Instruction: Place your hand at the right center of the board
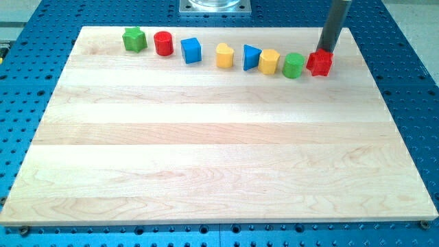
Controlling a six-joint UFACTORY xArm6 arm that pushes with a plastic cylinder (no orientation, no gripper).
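Note:
My rod comes down from the view's top right and my tip [325, 51] rests on the wooden board [219, 151], just behind the red star-shaped block [319, 63], touching or nearly touching it. A row of blocks runs along the board's top edge: green star [134, 39], red cylinder [163, 43], blue cube [191, 50], yellow heart [224, 55], blue triangle [251, 57], yellow hexagon-like block [269, 61], green cylinder [293, 66].
The board lies on a blue perforated table [411, 82]. The arm's grey metal base [215, 7] sits at the view's top centre, behind the board.

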